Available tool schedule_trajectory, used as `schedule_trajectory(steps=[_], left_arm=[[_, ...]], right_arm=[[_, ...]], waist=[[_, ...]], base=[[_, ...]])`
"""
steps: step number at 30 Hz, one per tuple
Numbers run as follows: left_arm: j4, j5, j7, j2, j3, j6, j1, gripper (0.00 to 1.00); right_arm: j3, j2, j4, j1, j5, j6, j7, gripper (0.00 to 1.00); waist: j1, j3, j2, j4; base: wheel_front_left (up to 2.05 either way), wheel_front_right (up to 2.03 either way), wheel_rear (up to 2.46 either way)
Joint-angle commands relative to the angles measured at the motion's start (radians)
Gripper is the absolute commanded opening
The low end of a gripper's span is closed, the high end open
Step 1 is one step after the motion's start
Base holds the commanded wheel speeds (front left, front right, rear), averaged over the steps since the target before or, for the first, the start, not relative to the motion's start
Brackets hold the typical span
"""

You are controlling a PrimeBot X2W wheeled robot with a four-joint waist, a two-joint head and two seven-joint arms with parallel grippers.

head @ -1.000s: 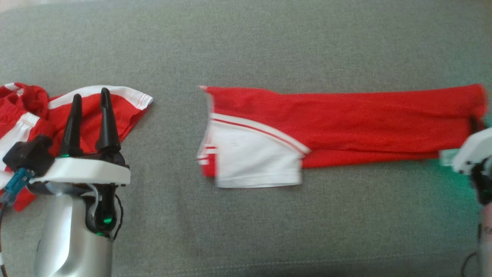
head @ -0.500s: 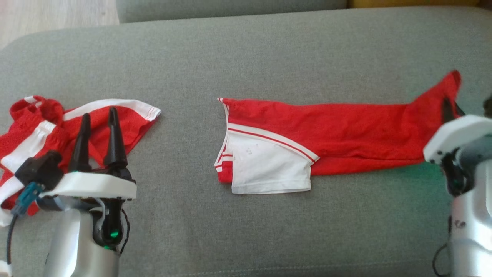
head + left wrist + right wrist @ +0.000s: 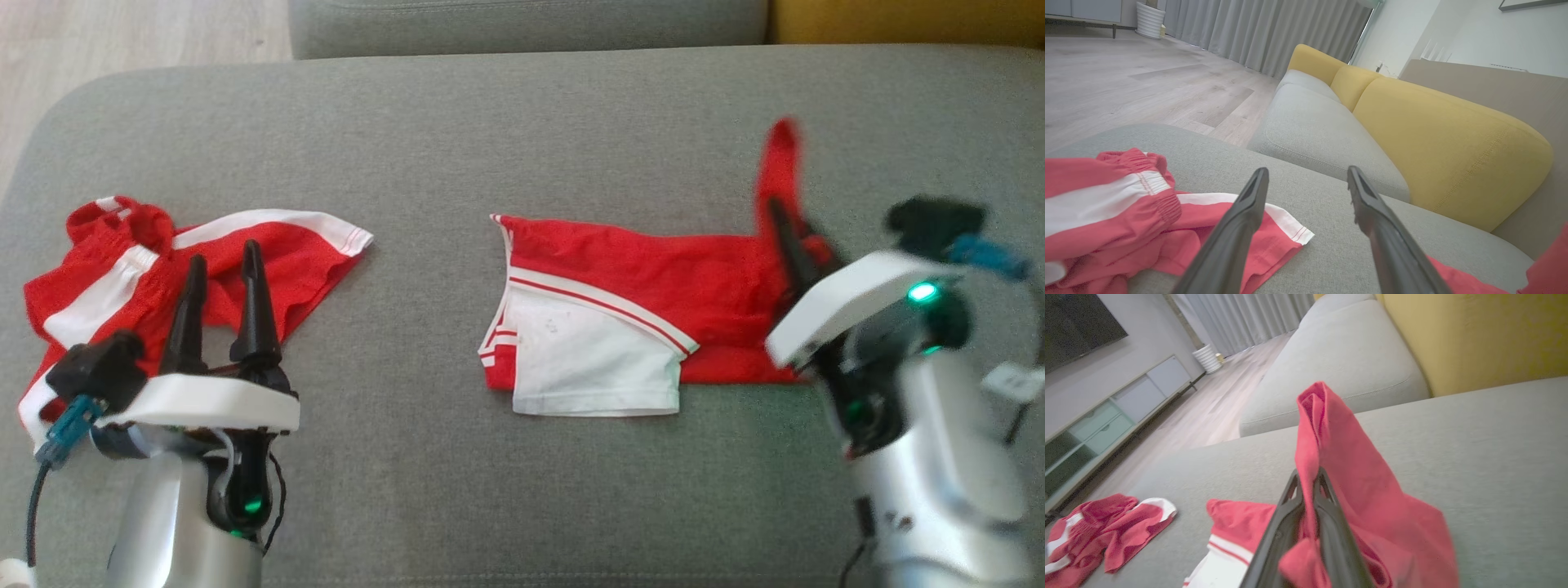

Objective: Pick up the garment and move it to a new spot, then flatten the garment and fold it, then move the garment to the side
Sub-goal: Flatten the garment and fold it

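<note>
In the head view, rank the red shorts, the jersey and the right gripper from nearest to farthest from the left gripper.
1. Red shorts: far left, right by the open left gripper.
2. Jersey: middle of the cushion, off to its right.
3. Right gripper: far right, shut on the jersey's lifted end.

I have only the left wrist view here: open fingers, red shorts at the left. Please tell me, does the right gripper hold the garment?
Observer: Yes, the right gripper is shut on the garment, at its right end.
Operator: Is this end lifted?
Observer: Yes, the pinched end stands up above the fingers; the rest lies flat on the grey cushion.
Operator: How does the rest look?
Observer: A long narrow band, with a white panel at its left end.
</note>
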Motion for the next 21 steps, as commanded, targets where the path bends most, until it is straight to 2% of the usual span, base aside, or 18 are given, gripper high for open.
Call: schedule_trajectory(steps=[1,9,16,21], left_arm=[[-0.030,-0.005,-0.005,0.013,0.022,-0.002,-0.017,1.00],[-0.028,-0.021,-0.005,0.013,0.006,0.007,-0.012,1.00],[-0.022,-0.030,-0.005,0.013,-0.014,0.012,-0.015,1.00],[-0.014,-0.032,-0.005,0.013,-0.019,0.032,-0.026,1.00]], right_arm=[[0.042,0.007,-0.041,-0.016,0.021,0.003,-0.017,0.00],[0.242,0.007,0.047,0.018,0.147,0.003,-0.126,0.00],[0.399,0.007,0.154,-0.033,0.239,0.003,-0.248,0.00],[0.498,0.007,0.224,-0.074,0.305,0.003,-0.318,0.00]], waist=[[0.0000,-0.001,0.0000,0.007],[0.0000,0.005,0.0000,0.035],[0.0000,0.028,0.0000,0.051],[0.0000,0.038,0.0000,0.063]], base=[[0.00,0.00,0.00],[0.00,0.00,0.00],[0.00,0.00,0.00],[0.00,0.00,0.00]])
